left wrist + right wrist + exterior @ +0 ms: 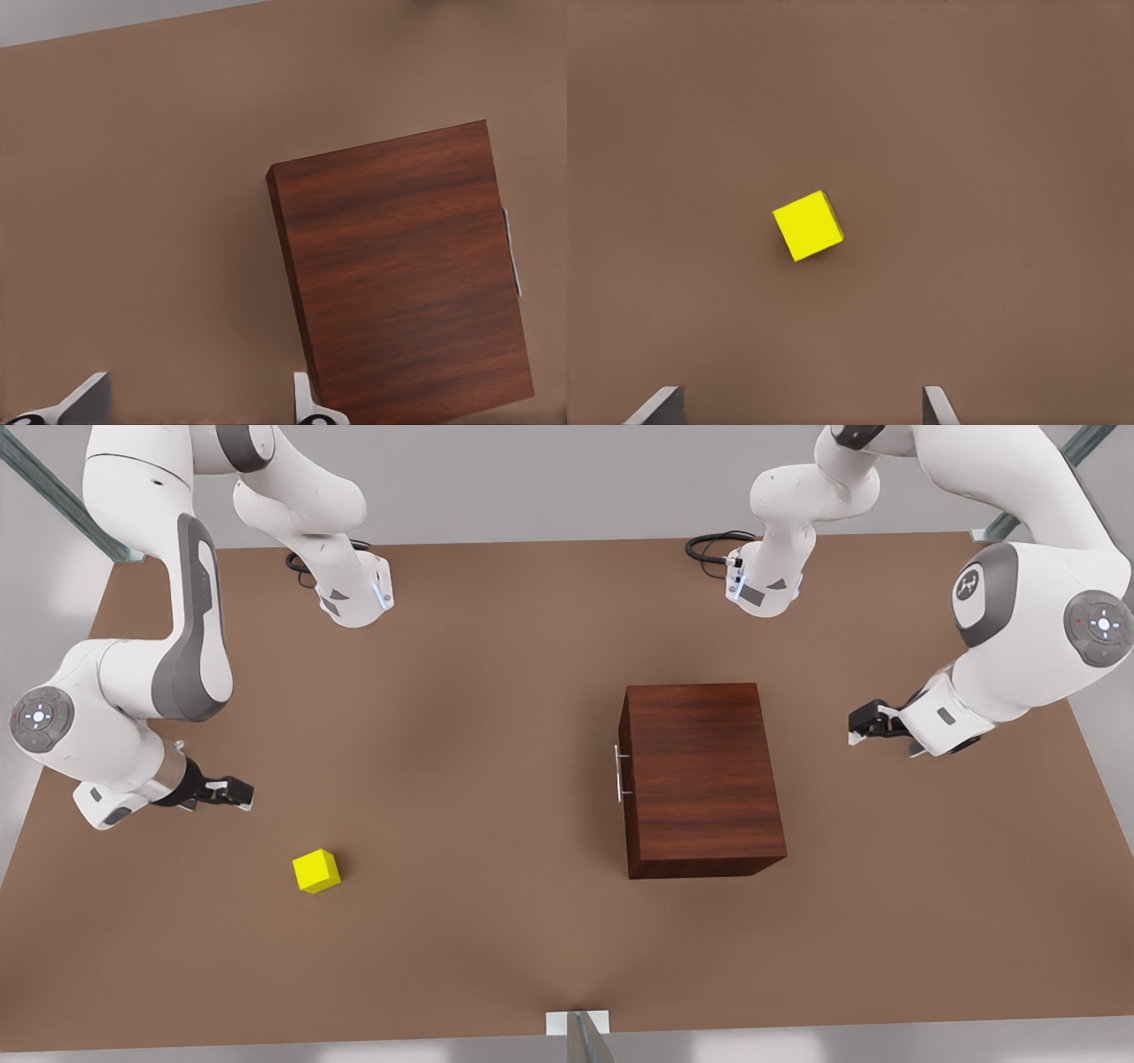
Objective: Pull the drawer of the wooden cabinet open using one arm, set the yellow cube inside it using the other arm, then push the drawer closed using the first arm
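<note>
The wooden cabinet (700, 775) stands right of the table's middle, also seen from above (407, 274). Its drawer is shut flush. The drawer's silver bar handle (617, 773) (511, 252) faces the front view's left. The yellow cube (316, 871) (808, 226) lies on the table toward the front view's left. My left gripper (856, 724) (197, 403) hovers open at the cabinet's far side, on the front view's right, away from the handle. Close to the cube, up and to the left of it in the front view, my right gripper (247, 794) (799, 403) hangs open and holds nothing.
The brown table (496, 655) carries both arm bases at its back edge (354, 593) (762, 584), each with a black cable. A metal post bracket (578, 1023) sits at the front edge. Open tabletop lies between the cube and the cabinet.
</note>
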`<state>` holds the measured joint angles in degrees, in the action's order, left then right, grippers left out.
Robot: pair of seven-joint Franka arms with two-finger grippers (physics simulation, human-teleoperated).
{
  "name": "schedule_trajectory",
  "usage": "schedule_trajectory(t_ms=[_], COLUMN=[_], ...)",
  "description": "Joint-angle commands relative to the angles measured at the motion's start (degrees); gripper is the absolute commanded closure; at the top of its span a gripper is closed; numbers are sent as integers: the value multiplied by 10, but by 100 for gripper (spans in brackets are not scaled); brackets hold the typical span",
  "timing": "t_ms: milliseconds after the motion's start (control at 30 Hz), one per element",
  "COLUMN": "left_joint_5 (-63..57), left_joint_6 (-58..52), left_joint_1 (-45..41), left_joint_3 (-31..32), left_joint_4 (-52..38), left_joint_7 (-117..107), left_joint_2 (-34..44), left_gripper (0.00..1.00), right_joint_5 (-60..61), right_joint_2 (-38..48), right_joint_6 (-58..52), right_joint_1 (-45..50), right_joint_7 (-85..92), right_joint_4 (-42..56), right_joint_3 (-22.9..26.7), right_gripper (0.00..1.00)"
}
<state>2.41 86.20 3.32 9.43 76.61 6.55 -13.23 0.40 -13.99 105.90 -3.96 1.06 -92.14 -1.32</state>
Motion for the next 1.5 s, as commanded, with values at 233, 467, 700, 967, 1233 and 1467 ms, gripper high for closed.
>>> schedule_trajectory(t_ms=[233,467,700,967,1233,1467], left_joint_5=[-130,-173,-174,-261,-305,-307], left_joint_6=[-12,64,140,132,106,107], left_joint_1=[-184,-305,-365,-403,-433,-437], left_joint_3=[1,0,-3,-7,-7,-7], left_joint_4=[-38,-110,-147,-134,-121,-121], left_joint_7=[-206,-439,-628,-660,-679,-687], left_joint_2=[-66,-200,-269,-303,-318,-337], left_gripper=[0,0,0,0,0,0], right_joint_5=[0,0,0,0,0,0], right_joint_2=[-2,-5,-6,-8,-8,-9], right_joint_6=[6,6,7,7,7,7], right_joint_1=[1,1,1,1,4,4], right_joint_7=[-16,-15,-15,-15,-15,-15], right_joint_4=[1,1,1,2,2,3], right_joint_3=[0,0,0,0,0,0], right_gripper=[0,0,0,0,0,0])
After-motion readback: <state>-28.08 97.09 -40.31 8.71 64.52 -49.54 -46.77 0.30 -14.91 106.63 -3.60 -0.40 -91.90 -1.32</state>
